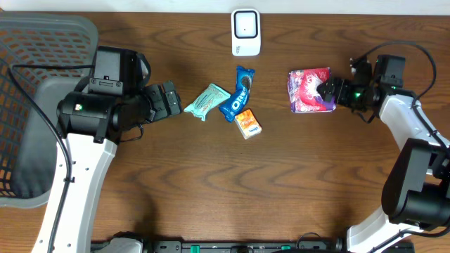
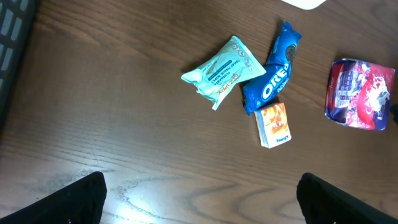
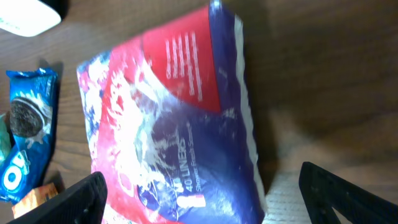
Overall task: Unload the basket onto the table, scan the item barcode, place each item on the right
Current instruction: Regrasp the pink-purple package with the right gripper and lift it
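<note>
A red and purple plastic pack (image 1: 308, 90) lies on the wooden table at the right, also in the left wrist view (image 2: 360, 93). My right gripper (image 1: 329, 91) sits at its right end. In the right wrist view the pack (image 3: 168, 118) fills the space between the spread fingers of the right gripper (image 3: 202, 199), with a gap to the right finger, so the gripper is open. My left gripper (image 1: 172, 100) is open over bare table with nothing between its fingers (image 2: 202, 196). A white scanner (image 1: 245, 31) stands at the back centre.
A teal packet (image 1: 207, 101), a blue Oreo packet (image 1: 238, 93) and a small orange box (image 1: 248, 123) lie together mid-table. A grey mesh basket (image 1: 28, 105) fills the left edge, partly under the left arm.
</note>
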